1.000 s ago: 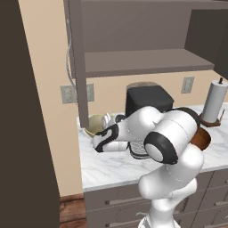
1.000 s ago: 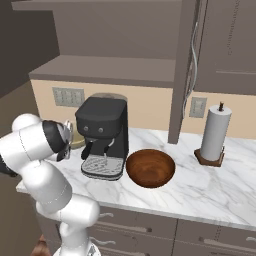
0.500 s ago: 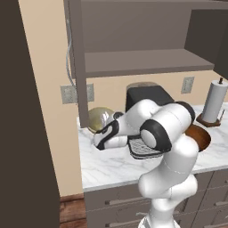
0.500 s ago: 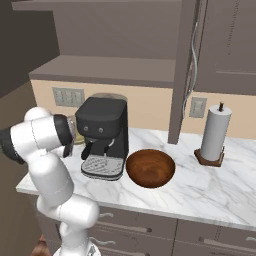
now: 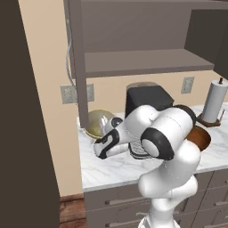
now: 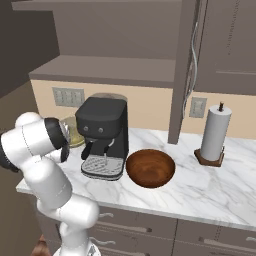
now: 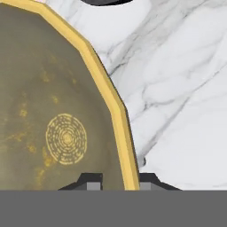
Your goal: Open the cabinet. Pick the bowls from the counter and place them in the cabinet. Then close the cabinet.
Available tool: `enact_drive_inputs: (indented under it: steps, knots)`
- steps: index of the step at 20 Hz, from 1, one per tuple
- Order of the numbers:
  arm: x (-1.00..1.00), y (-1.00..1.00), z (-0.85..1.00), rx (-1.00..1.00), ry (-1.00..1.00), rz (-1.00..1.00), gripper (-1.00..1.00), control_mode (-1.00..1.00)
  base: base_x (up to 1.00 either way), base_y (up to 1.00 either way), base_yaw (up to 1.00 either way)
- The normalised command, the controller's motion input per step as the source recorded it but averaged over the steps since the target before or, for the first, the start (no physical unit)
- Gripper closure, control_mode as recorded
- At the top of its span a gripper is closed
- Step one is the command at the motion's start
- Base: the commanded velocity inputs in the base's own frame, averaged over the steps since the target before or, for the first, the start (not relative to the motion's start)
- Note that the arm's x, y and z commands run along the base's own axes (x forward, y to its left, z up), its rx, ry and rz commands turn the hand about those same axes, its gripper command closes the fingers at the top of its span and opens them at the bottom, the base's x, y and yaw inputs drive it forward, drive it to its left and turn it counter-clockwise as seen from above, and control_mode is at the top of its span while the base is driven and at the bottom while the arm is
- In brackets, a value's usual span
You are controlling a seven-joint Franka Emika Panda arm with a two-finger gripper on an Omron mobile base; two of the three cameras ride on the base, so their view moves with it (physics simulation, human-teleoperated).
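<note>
The pale olive-yellow bowl (image 5: pixel 99 124) stands tilted over the left end of the counter (image 5: pixel 107 167), beside the wall. My gripper (image 7: pixel 119 182) is shut on its yellow rim (image 7: pixel 116 111), one fingertip inside and one outside. From the right base view the same bowl (image 6: pixel 73 134) peeks out between my arm and the coffee machine. The reddish-brown bowl (image 6: pixel 150 167) rests upright in the middle of the counter (image 6: pixel 200 195) and is half hidden behind my arm (image 5: pixel 201 138). Overhead the cabinet (image 5: pixel 142 62) is open, its doors swung out and its shelf (image 6: pixel 110 67) bare.
A black coffee machine (image 6: pixel 102 135) stands between the two bowls. A paper towel roll (image 6: pixel 214 135) stands on its holder at the right. The open cabinet door (image 6: pixel 187 70) hangs edge-on over the counter. A tall dark panel (image 5: pixel 26 133) bounds the left side.
The jaws went from wide open to shut on the olive-yellow bowl's rim. The bowl has tipped up from lying flat, and my arm is in much the same pose over the counter.
</note>
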Motion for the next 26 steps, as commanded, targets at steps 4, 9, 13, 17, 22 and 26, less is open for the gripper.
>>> enact_drive_inputs:
  steps: [4,9,13,17,22,26]
  knots:
    - [-0.59,0.0,0.26,0.0,0.0,0.0,1.0,-1.0,0.0,0.0,0.0]
    - [-0.67,-0.03,0.18,0.03,0.0,0.0,1.0,-1.0,0.0,0.0,0.0]
    - [-0.81,-0.07,0.17,0.05,0.02,0.0,1.0,-1.0,0.0,0.0,0.0]
    - [-0.76,-0.14,0.21,0.06,0.0,0.0,1.0,-1.0,0.0,0.0,0.0]
    - [-0.64,-0.09,0.27,0.04,0.0,0.0,1.0,-1.0,0.0,0.0,0.0]
    - [-0.6,-0.01,0.21,0.01,0.0,0.0,1.0,-1.0,0.0,0.0,0.0]
